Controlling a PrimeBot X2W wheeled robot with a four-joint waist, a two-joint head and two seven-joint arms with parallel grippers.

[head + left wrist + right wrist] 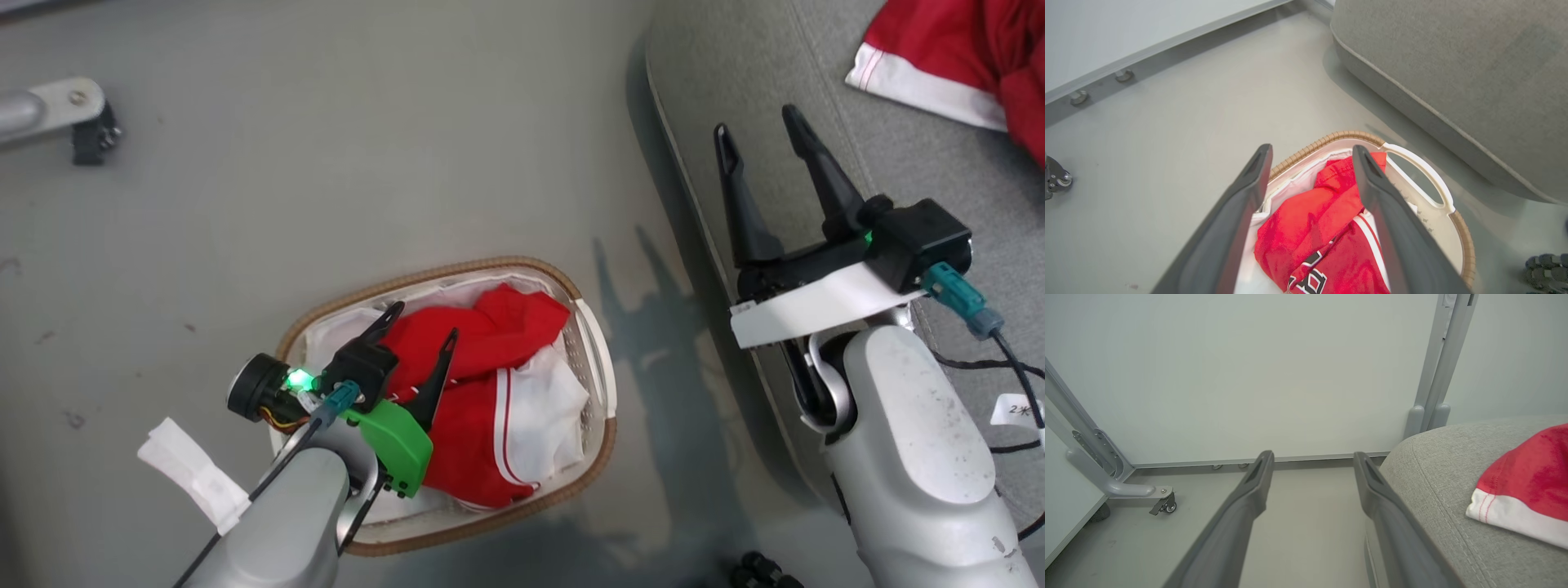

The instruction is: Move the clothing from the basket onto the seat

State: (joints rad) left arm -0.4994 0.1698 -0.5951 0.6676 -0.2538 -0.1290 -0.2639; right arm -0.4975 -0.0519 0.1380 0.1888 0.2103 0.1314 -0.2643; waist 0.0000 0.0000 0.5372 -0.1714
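The floor (pixel 326 163) is smooth, pale grey and lightly scuffed. A plain pale wall panel (pixel 1249 375) stands behind it on a grey metal frame, with a small caster (pixel 1165 505) at the foot of one leg. The seat (pixel 816 106) is grey, coarse-woven fabric with a rounded edge and a stitched seam, and it sits just beside the basket (pixel 457 268).

The basket stands on the floor and holds the clothing (pixel 490 327), a crumpled red heap with thin white stripes and a white panel. A red garment (pixel 939 49) with a white hem band lies on the seat, well apart from the basket.

The left pincer (pixel 424 320) hangs over the basket with its fingers spread and nothing pinched. I cannot tell whether they touch the fabric. The right pincer (pixel 756 120) is over the seat's edge, also spread and empty.

In the left wrist view, black letters (pixel 1310 279) edged in white show on the red cloth, cut off at the frame. One looks like an "R". A white tag (pixel 1016 408) on a cable by the right arm starts with "2", and the rest is too small to read.
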